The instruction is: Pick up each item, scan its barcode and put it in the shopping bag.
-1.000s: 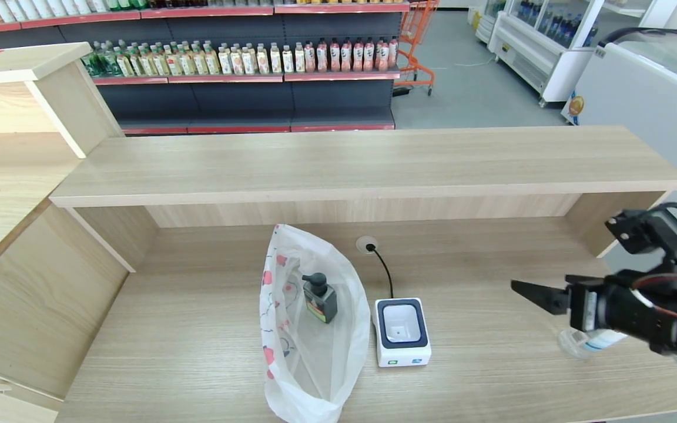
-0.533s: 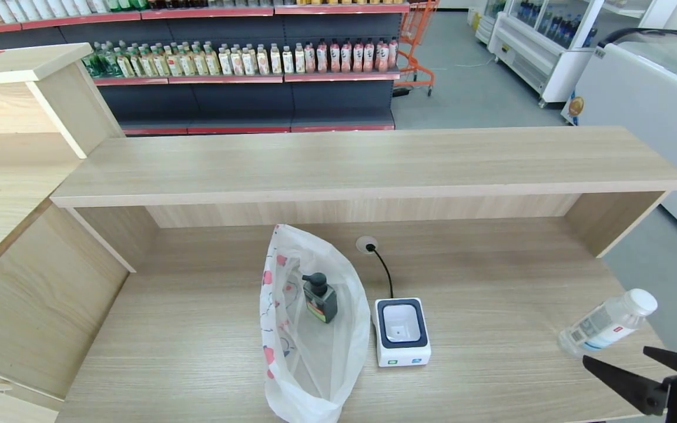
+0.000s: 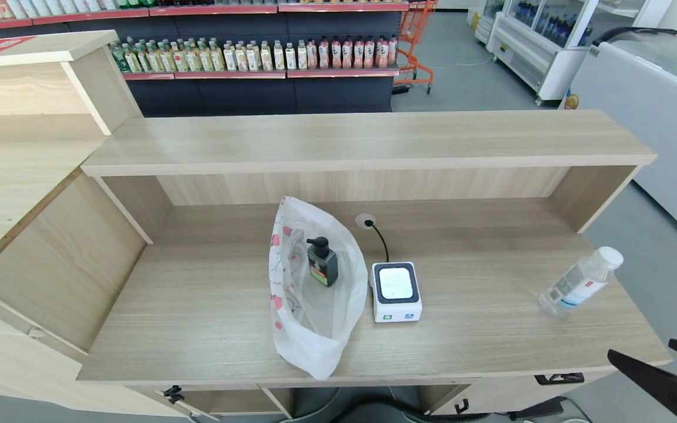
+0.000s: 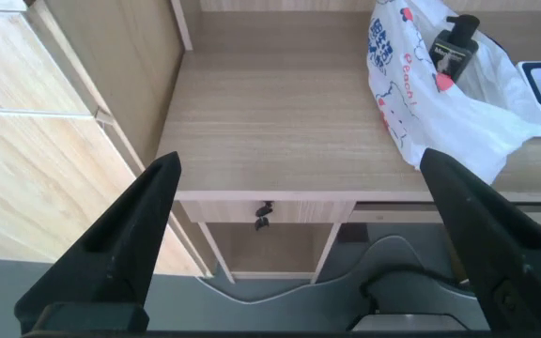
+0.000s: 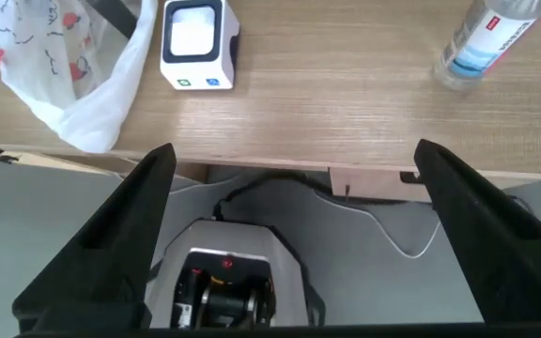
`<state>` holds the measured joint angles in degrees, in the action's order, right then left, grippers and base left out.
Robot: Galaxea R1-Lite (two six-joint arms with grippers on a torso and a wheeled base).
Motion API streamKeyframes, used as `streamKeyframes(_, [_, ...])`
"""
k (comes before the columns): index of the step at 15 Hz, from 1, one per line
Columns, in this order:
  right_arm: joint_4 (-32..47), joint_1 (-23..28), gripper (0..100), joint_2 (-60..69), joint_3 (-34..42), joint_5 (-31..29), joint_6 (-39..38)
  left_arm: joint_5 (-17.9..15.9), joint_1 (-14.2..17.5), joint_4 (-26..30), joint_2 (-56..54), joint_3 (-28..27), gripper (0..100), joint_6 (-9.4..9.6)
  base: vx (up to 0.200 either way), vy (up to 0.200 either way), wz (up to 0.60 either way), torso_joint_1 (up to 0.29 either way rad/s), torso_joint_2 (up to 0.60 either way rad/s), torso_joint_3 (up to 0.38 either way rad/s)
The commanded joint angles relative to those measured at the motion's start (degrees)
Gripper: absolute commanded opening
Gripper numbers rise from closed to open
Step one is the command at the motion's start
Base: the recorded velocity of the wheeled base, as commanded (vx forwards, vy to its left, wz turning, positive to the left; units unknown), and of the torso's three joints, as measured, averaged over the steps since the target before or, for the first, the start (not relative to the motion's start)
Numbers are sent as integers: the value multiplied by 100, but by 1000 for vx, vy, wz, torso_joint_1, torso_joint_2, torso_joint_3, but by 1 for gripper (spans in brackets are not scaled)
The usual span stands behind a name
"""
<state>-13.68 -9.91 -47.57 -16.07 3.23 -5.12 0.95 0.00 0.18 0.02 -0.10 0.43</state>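
Observation:
A clear water bottle with a white cap stands near the counter's right end, also seen as the bottle. A white shopping bag with red prints lies open at the middle, and a dark pump bottle stands inside it. Right beside the bag sits the white scanner. My right gripper is open and holds nothing, off the counter's front right corner and above its top. My left gripper is open too, hanging before the counter's front edge, left of the bag.
A raised wooden ledge runs along the back of the counter, with a side panel at the left. A black cable runs from a grommet to the scanner. Cabinet locks sit under the front edge.
My right arm has drawn back from the water bottle to the counter's front right corner, leaving the bottle in view. The head camera has pulled back.

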Motion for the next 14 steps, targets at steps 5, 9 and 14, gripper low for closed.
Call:
streamKeyframes(5, [-3,16,100,28,-72,-7,2,2,0,-1,-2,1,100,1,0,-120,0,10,4,0])
streamKeyframes(9, [120,51,100,46,-160,-15,2,2,0,-1,-2,1,100,10,0,-200,0,2,2,4])
streamKeyframes(14, [471,121,100,99,-388,-7,-59,2,0,-1,-2,1,100,1,0,-200,0,5,2,0])
